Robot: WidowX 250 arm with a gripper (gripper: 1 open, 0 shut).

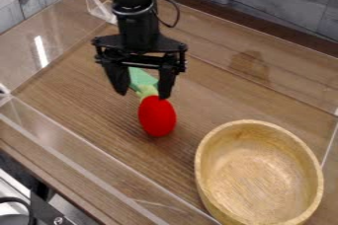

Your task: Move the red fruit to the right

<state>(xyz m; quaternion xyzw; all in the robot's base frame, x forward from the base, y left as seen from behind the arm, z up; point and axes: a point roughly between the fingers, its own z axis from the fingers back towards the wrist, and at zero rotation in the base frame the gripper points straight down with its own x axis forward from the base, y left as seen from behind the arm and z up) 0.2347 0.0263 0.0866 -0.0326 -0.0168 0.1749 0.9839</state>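
Note:
The red fruit [157, 116] lies on the wooden table near the middle, its yellow-green cap pointing up-left toward the green block. My gripper [137, 81] hangs open just behind and slightly left of the fruit. Its two black fingers [110, 77] straddle the green block [137, 76], which shows between them. Nothing is held.
A large wooden bowl [259, 201] sits at the front right. Clear acrylic walls [53, 130] ring the table, and a clear bracket [99, 5] stands at the back left. Bare wood lies right of the fruit, behind the bowl.

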